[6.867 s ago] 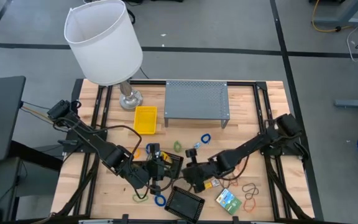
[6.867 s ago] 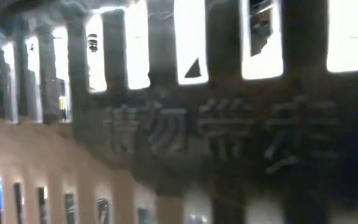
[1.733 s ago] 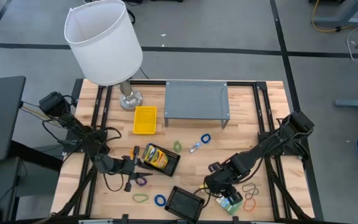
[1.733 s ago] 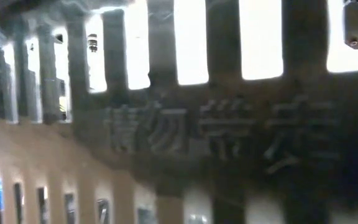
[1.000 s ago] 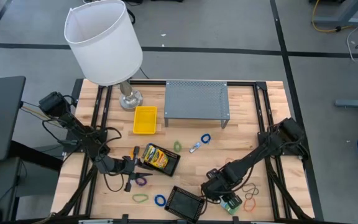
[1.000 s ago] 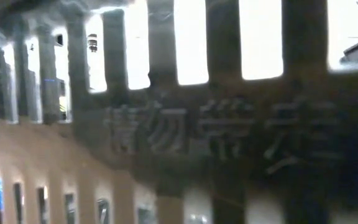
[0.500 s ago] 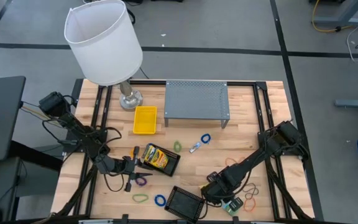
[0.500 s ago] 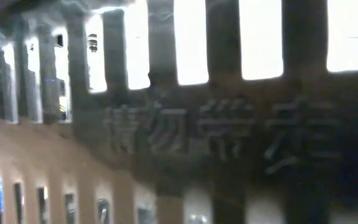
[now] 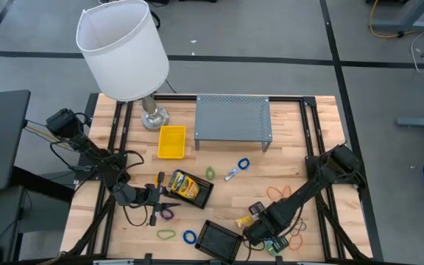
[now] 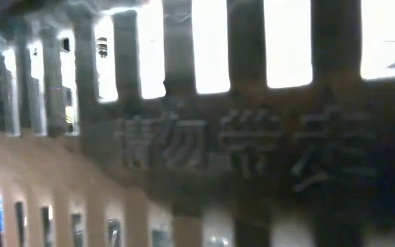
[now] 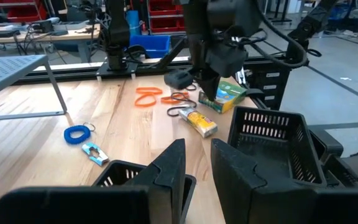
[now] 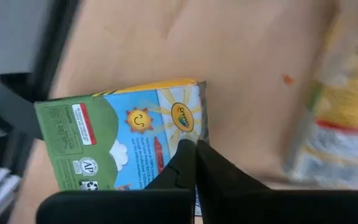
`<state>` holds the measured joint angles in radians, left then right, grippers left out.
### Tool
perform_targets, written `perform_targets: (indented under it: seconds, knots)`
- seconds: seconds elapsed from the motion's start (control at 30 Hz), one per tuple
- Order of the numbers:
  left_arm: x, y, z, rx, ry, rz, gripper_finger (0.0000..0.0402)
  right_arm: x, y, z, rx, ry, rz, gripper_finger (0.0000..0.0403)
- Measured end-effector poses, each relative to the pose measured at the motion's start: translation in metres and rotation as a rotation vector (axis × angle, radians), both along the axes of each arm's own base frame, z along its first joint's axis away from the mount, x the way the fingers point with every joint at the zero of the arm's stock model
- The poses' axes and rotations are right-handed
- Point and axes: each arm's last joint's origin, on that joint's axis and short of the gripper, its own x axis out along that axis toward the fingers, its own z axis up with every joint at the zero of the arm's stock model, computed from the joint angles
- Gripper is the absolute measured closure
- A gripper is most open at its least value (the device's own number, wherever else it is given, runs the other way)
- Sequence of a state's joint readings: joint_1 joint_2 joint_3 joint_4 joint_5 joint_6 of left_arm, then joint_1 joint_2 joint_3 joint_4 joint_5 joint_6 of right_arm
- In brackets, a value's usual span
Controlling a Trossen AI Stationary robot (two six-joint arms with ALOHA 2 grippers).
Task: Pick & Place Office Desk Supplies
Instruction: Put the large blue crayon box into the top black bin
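In the high view the wooden slatted surface (image 9: 219,151) is seen to carry most of the supplies loose: thin rubber band loops, blue (image 9: 244,163), green (image 9: 210,173) and orange (image 9: 278,192), lie scattered, and a black mesh basket (image 9: 218,240) at the near edge appears empty, while a second black mesh basket (image 9: 190,188) holds a yellow packet. The task is judged to be at an early stage, with nearly everything left to sort. The right gripper (image 9: 265,234) is lowered over the green and yellow crayon box (image 9: 274,245) beside the empty basket; the left gripper (image 9: 155,199) waits near the filled basket. Nothing usable is given by the low view. In the left wrist view the left jaws are seen partly apart, holding nothing. In the right wrist view the right jaws are pressed together, tips against the box edge; whether the box is gripped cannot be told.
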<state>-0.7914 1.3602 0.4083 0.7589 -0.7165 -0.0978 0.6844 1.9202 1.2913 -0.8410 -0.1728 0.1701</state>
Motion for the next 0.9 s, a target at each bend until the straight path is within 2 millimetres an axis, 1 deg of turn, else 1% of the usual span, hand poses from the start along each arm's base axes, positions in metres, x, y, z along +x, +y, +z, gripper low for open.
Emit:
perform_targets:
  seconds: [0.13,0.33,0.47,0.73,0.9]
  knots:
    - [0.0,0.0,0.0,0.001,-0.001,0.008,0.0316,-0.002,0.012,0.021,-0.088,-0.06,-0.027,0.0402]
    - [0.0,0.0,0.0,-0.001,-0.001,0.009,0.0316,-0.002,0.024,0.047,-0.19,-0.174,-0.081,0.0402]
    - [0.0,0.0,0.0,-0.002,-0.002,0.016,0.0316,-0.003,0.028,0.063,-0.26,-0.24,-0.095,0.0403]
    - [0.0,0.0,0.0,-0.009,-0.002,0.017,0.0316,-0.003,0.023,0.092,-0.391,-0.303,-0.108,0.0403]
    - [0.0,0.001,0.0,-0.009,-0.002,0.017,0.0316,0.001,0.016,0.105,-0.499,-0.383,-0.088,0.0403]
